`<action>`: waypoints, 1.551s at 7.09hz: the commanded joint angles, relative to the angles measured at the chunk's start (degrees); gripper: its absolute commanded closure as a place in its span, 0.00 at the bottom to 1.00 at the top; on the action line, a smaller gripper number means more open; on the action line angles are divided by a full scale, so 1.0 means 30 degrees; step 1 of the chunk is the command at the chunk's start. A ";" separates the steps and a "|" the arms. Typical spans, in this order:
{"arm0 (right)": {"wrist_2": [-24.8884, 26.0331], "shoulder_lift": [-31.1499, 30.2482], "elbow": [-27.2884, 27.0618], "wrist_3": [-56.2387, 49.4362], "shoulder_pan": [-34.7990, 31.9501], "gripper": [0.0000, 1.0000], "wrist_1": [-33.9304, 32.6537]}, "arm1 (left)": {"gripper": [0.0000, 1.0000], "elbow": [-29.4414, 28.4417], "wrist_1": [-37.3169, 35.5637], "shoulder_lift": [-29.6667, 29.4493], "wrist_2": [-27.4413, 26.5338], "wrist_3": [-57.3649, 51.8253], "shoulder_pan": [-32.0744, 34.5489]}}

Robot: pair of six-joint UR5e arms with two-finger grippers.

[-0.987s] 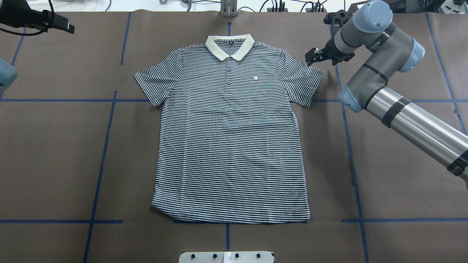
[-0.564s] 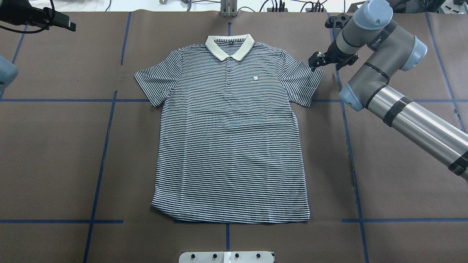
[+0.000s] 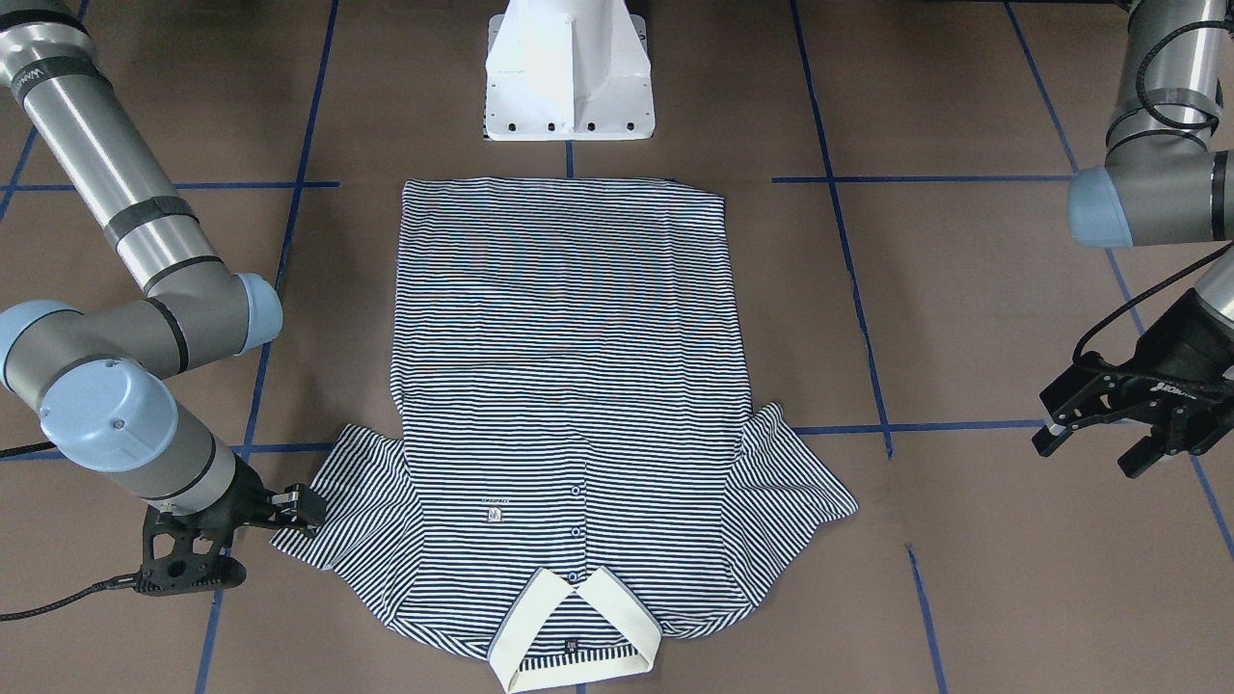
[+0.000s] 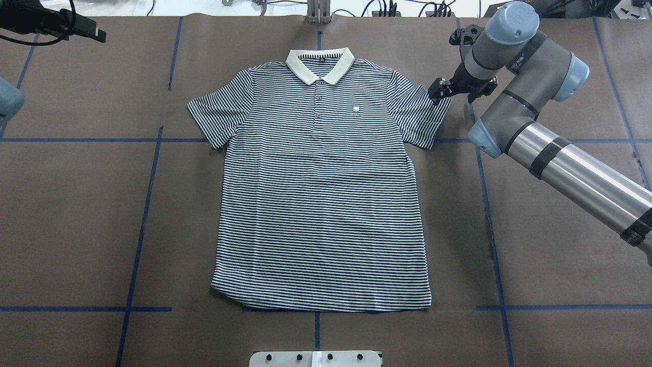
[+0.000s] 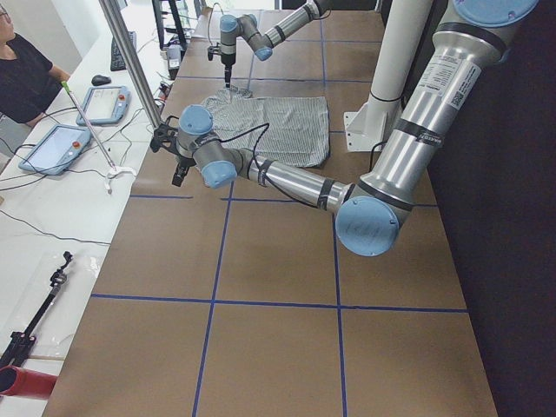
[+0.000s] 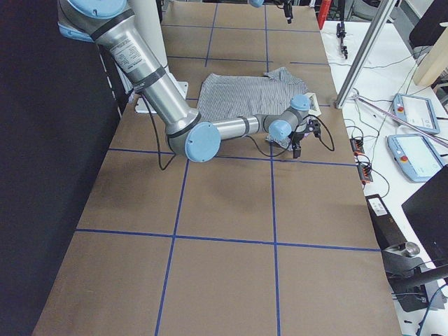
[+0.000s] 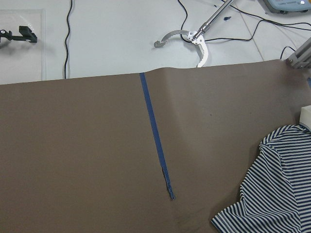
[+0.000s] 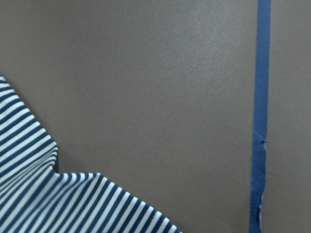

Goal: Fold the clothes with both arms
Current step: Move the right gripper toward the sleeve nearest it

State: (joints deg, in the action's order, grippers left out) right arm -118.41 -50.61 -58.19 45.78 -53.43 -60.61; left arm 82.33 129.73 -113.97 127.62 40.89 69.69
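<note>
Navy-striped shirt [image 4: 321, 193] flat (unfolded); right arm [image 4: 527, 56] beside.

The brown desk [image 4: 76, 214] carries a grid of blue tape [image 4: 146, 204]. A striped polo shirt [image 4: 321, 204] lies flat on it, front up, sleeves spread.

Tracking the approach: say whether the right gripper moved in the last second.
Yes: the right gripper moved closer to the sleeve corner of the shirt.
</note>
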 commanded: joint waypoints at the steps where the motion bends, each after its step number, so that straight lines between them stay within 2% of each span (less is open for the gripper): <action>1: 0.0006 0.0084 0.0117 0.0004 0.0115 0.16 -0.0011 | 0.00 0.0036 0.0027 0.0021 0.0001 -0.0008 0.0001; 2: 0.0006 0.0055 0.0118 -0.0025 0.0116 0.44 -0.0011 | 0.00 0.0036 0.0027 0.0021 0.0001 -0.0008 0.0001; 3: 0.0006 0.0084 0.0292 -0.0490 0.0116 0.66 -0.0011 | 0.00 0.0036 0.0027 0.0021 0.0001 -0.0008 0.0030; 4: 0.0006 0.0084 0.0323 -0.0900 0.0116 0.92 -0.0127 | 0.00 0.0036 0.0027 0.0050 0.0001 -0.0008 0.0031; 5: 0.0006 0.0403 0.0294 -0.1630 0.0058 1.00 -0.0738 | 0.00 0.0036 0.0027 0.0051 0.0001 -0.0008 0.0031; 9: -0.0111 0.0553 -0.0378 -0.1461 -0.0294 1.00 -0.0832 | 0.00 0.0036 -0.0002 0.0051 0.0001 -0.0008 0.0031; 11: -0.0170 0.0582 -0.1515 -0.1432 -0.0236 1.00 -0.0861 | 0.00 0.0007 0.0027 0.0051 0.0001 -0.0008 0.0031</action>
State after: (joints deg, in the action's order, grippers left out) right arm -118.80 -48.90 -60.56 41.51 -54.26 -63.12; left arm 82.39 129.79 -113.82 127.62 40.87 69.78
